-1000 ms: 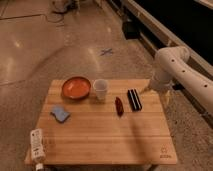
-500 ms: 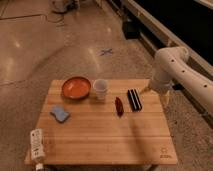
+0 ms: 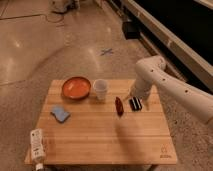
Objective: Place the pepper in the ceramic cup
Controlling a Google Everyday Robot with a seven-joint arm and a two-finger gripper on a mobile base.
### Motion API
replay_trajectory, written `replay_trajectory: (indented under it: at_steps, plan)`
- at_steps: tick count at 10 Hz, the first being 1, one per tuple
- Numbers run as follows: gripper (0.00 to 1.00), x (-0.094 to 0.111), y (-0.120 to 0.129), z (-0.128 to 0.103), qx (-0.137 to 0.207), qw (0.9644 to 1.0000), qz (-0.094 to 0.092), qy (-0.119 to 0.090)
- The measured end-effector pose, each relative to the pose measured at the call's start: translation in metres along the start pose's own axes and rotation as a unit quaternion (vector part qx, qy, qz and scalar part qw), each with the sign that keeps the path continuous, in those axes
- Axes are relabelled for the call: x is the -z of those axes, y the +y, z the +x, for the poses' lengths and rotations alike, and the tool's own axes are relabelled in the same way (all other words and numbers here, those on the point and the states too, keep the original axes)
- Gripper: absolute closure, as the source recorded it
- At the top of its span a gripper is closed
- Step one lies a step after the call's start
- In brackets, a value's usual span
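On the wooden table, near the middle, lies the pepper. It is small, slim and dark red, and it lies flat on the wood. The ceramic cup stands upright just to the left of it and a bit farther back. The cup is white. The two are close but apart. An orange bowl sits right beside the cup, on its left.

My arm comes in from the right and bends down over the far right part of the table. My gripper is at the end of it, right over a black-and-white striped block. The block lies just to the right of the pepper. My gripper is wide open, but I cannot tell if it touches the block. It has no hold of the pepper.

A blue sponge lies on the left side of the table. A white bottle lies at the near left corner. A blue cross is on the floor beyond the table.
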Motion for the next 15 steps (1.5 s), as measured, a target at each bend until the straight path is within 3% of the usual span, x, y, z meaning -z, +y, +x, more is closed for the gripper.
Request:
replay_trajectory:
  at_steps: [2,7,15]
  plan:
    - [0.20,-0.018,-0.035,0.000,0.040,0.9992,0.004,0.001]
    - [0.20,-0.054,-0.087,0.024,0.078,0.9969,-0.003,0.008]
    - [0.20,-0.100,-0.083,0.057,0.083,0.9962,-0.025,0.007]
